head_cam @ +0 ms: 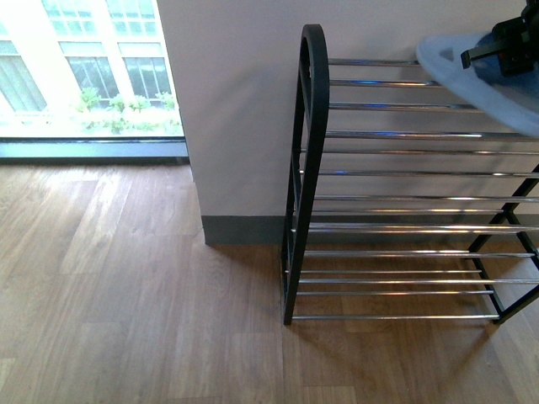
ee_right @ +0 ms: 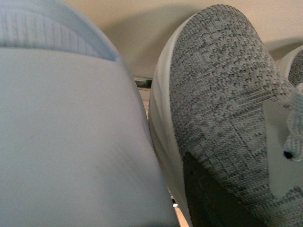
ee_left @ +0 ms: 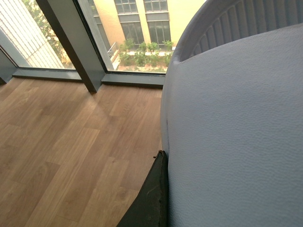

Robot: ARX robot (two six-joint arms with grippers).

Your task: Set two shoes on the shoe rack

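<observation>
Slide sandal point(head_cam: 484, 71) over the shoe rack point(head_cam: 396, 177), dark fingers point(head_cam: 514, 42) clamped on it.

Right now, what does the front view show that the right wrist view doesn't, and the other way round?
Only the front view shows the shoe rack with its black side frame and chrome bars, the wooden floor, the window, and a dark hand at the sandal. Only the right wrist view shows a grey knit sneaker, close beside the sandal. Both show the pale blue slide sandal, up at the rack's top shelf in the front view.
</observation>
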